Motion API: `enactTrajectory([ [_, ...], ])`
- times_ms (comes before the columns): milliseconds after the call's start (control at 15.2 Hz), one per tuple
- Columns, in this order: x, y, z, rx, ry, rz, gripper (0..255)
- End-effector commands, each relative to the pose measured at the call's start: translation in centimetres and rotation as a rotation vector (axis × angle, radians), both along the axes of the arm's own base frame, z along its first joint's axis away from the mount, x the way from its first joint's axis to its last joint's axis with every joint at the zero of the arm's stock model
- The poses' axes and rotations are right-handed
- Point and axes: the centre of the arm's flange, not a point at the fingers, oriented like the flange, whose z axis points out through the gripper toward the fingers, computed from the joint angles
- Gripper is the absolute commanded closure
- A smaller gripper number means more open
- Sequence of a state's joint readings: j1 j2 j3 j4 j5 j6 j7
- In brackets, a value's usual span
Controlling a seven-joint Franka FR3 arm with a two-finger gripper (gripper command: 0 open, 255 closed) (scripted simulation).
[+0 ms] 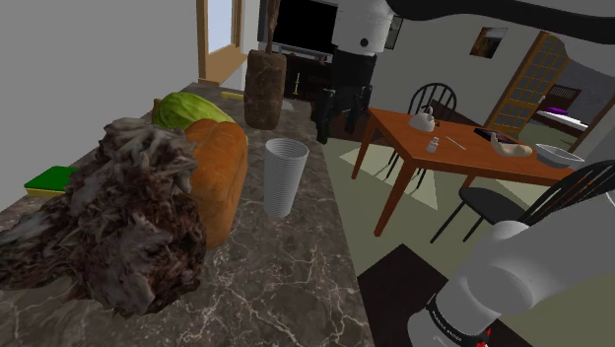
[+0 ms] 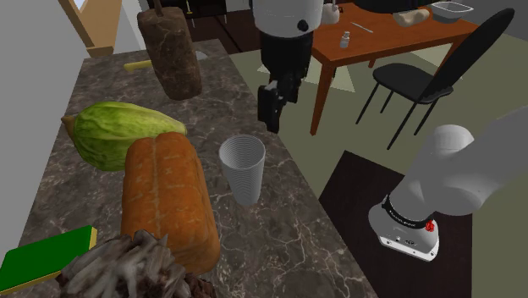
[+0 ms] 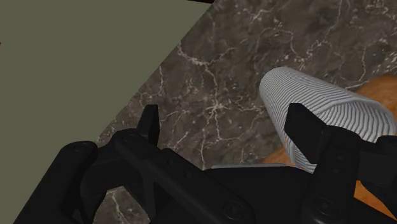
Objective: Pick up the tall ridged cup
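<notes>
Dark marbled stone makes the bench [image 1: 296, 286], and a dining room lies behind it. The tall ridged cup [image 1: 284, 175] stands upright near the middle of the shoulder view, close to the bench edge on the frame's right. An orange loaf [image 1: 219, 177] lies just beside it on the left. The gripper [image 1: 338, 120] hangs in the upper middle of that frame, close to the cup. Its fingers [image 3: 150, 124] are spread wide with nothing between them. In the wrist view the cup is beside one finger, not between the two.

I judge the cup light, empty and thin-walled, so it may tip or dent under a hard squeeze. Its ridges should help against slipping. It narrows toward the foot, so a hold at the middle or a little higher seems safest, taken from the sides away from the loaf.
</notes>
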State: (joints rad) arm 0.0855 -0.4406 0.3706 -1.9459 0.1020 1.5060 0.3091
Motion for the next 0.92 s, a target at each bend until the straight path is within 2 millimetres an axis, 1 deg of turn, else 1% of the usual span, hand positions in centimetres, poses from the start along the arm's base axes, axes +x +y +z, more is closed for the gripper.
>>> enactTrajectory([
  [0,0.2,2.8,0.2,-0.005,0.002,0.007,0],
  [594,1.8,14.8,0.4,-0.030,0.011,0.038,0],
  [858,1.8,14.8,-1.7,-0.030,0.011,0.038,0],
])
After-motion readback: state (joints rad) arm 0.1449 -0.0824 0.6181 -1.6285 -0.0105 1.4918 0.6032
